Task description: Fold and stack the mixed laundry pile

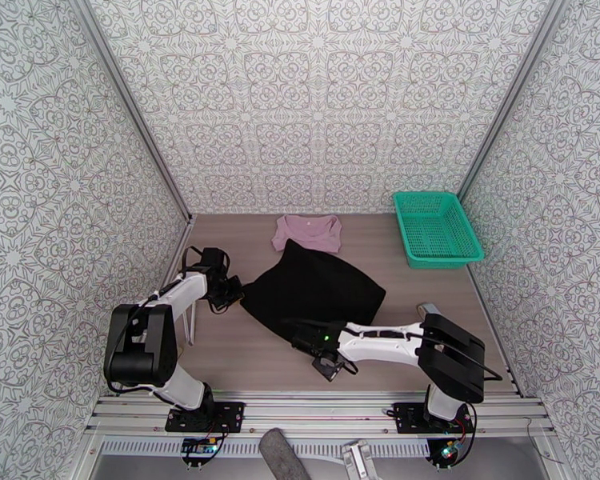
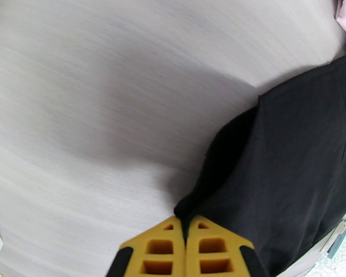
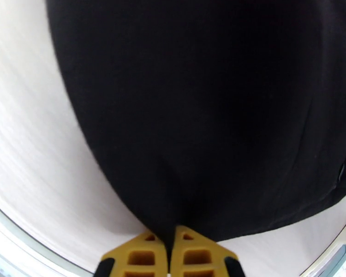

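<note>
The black garment [image 1: 316, 291] lies spread in the middle of the wood-grain table [image 1: 428, 306] as a slanted, roughly diamond-shaped patch. Its longer stretch runs across the table from left to right, tilted a little. One corner points toward the far wall and reaches the pink shirt [image 1: 306, 232]. The cloth is plain, matte and soft, mostly flat, with a folded-over flap along its left edge in the left wrist view.

The left gripper [image 1: 238, 294] is pinched shut on the garment's left corner. From the wrist its yellow ribbed fingers [image 2: 164, 248] meet with a tuck of black cloth [image 2: 283, 158] between them. The right gripper [image 1: 302, 335] sits at the near edge of the same garment. Its yellow fingers [image 3: 143, 257] are closed together on a gather of the black hem [image 3: 196, 111], which puckers where they bite.

The mauve-pink shirt lies flat by the back wall, its short sleeves and neckline toward the wall and its hem toward the arms, partly tucked under the black corner. It looks wider than it is deep.

A teal mesh basket [image 1: 446, 261], rectangular with flared sides, stands at the far right, well apart from both garments.
</note>
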`<state>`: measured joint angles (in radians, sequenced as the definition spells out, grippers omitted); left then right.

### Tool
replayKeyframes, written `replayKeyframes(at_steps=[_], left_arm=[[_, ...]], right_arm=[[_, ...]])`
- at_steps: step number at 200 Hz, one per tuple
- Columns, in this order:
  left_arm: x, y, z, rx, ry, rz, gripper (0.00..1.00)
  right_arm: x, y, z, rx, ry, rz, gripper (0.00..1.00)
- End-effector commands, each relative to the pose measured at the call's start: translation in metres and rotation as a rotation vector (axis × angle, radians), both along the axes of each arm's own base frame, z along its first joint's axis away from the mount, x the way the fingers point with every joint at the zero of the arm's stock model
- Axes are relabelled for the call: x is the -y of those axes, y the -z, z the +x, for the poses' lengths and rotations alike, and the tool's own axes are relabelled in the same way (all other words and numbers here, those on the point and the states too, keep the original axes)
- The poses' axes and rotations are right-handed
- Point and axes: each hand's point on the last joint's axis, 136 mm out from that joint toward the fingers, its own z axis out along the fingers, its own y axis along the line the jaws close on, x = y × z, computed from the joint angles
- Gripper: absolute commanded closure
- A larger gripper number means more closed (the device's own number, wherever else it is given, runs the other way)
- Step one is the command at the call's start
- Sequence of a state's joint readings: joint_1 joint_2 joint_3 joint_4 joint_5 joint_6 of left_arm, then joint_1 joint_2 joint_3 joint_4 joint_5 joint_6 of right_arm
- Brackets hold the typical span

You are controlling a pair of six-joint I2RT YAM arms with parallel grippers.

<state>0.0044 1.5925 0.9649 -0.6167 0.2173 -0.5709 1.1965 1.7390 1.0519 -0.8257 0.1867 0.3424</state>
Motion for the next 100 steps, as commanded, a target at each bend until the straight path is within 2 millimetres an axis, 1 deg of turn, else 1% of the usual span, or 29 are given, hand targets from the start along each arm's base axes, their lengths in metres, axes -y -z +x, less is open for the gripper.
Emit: replayKeyframes(at_steps=[1,28,47,59,73,90,92,100], left_arm=[[-0.008,-0.014,-0.002,0.038,-0.008,-0.013,1.00],[-0.023,-0.027,-0.012,0.055,-0.051,-0.010,1.00],[-0.031,-0.041,-0.017,0.078,-0.076,-0.008,1.00],[-0.035,-0.049,-0.021,0.094,-0.089,-0.007,1.00],[-0.037,-0.057,-0.024,0.109,-0.100,-0.007,1.00],[-0.036,-0.070,-0.022,0.138,-0.105,-0.007,1.00],[-0.032,-0.072,-0.021,0.144,-0.097,-0.028,1.00],[-0.028,-0.080,-0.018,0.159,-0.085,-0.042,1.00]], right_arm=[[-0.028,-0.026,-0.014,-0.015,-0.060,0.104,1.00],[-0.059,-0.043,-0.050,-0.131,-0.166,0.233,1.00],[-0.073,-0.053,-0.063,-0.170,-0.198,0.298,1.00],[-0.077,-0.058,-0.064,-0.168,-0.194,0.325,1.00],[-0.078,-0.064,-0.060,-0.142,-0.176,0.338,1.00],[-0.072,-0.071,-0.050,-0.087,-0.133,0.331,1.00],[-0.071,-0.072,-0.049,-0.081,-0.129,0.330,1.00],[-0.066,-0.076,-0.042,-0.046,-0.102,0.320,1.00]])
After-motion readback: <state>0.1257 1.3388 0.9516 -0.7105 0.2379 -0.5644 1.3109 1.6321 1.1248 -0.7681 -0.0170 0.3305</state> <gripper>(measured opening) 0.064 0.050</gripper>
